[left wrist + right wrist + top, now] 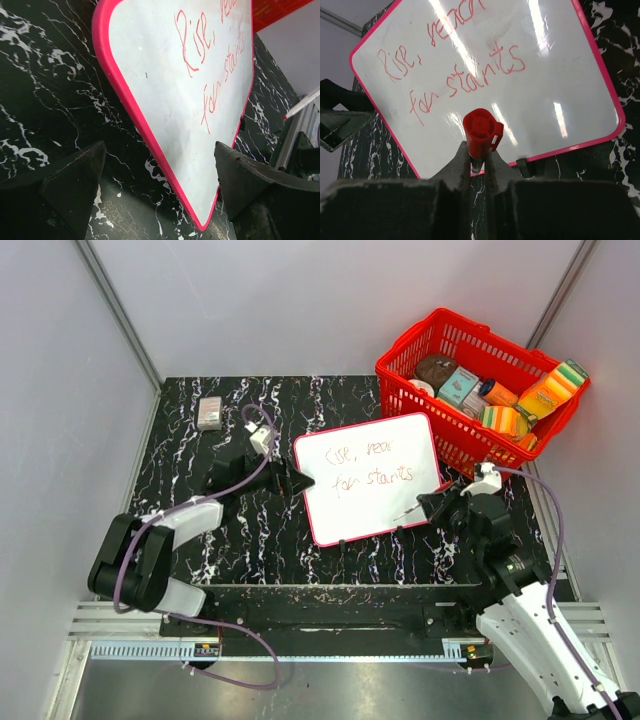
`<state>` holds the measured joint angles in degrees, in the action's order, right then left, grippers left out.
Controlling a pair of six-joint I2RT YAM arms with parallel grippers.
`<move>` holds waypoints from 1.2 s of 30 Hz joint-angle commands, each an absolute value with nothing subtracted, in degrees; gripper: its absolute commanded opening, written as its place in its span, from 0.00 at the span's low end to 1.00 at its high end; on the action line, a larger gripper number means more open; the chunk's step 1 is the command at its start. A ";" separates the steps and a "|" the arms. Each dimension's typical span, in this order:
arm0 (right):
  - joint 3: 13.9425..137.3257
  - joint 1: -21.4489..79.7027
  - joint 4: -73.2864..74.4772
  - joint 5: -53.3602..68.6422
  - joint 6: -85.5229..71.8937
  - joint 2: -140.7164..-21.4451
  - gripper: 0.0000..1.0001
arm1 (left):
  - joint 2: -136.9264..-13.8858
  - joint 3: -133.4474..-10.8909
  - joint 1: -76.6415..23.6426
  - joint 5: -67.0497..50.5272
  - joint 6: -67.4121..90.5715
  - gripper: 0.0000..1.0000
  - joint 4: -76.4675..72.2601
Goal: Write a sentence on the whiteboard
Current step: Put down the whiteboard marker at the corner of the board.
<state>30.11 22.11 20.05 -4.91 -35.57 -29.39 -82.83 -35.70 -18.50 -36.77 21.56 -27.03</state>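
Presently on hand:

- whiteboard (370,480): lies flat on the tabletop (200,530) at the centre of the top view, slightly turned, with its upper right corner just beside the basket (480,390). It looks thin, light and stiff. The glossy face is probably slippery, and the whole board would likely skid on this hard surface under a sideways push. Best held by the red rim or a corner, never across the ink, which would smear.
- sentence (365,465): 2 rows of red cursive on the board's upper part, reading roughly "Rise, reach / for starts". The strip below is blank.
- left jaws: spread wide, with the board's left corner lying between them. Neither finger is seen touching it.
- right jaws: pinching the marker (481,134), its red end toward the wrist camera. The tip is near the board's lower right edge, but whether it touches cannot be told.
- tabletop: black with white veins, flat and hard, probably low in grip.
- room: bare surface lies left of and below the board. The packed basket crowds the upper right. 1 small block (209,412) sits at upper left, well apart. Grey walls (60,390) close in on 3 sides.
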 commanded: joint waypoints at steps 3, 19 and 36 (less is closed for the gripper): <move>26.64 21.97 25.04 2.10 -43.41 -26.11 0.00 | -69.82 -31.65 -19.07 -27.44 19.25 0.95 -29.27; 16.70 21.97 35.41 11.51 -58.09 -18.55 0.03 | -37.97 -31.37 -19.95 -5.01 26.54 0.99 -11.10; 18.45 21.97 44.12 4.84 -59.50 -10.46 0.54 | -34.46 -41.13 -19.95 -14.50 29.44 0.99 1.49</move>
<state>15.73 22.06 43.48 8.58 -59.00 -11.44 -35.55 -39.18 -19.81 -10.41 27.81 -0.56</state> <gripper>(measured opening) 0.489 0.987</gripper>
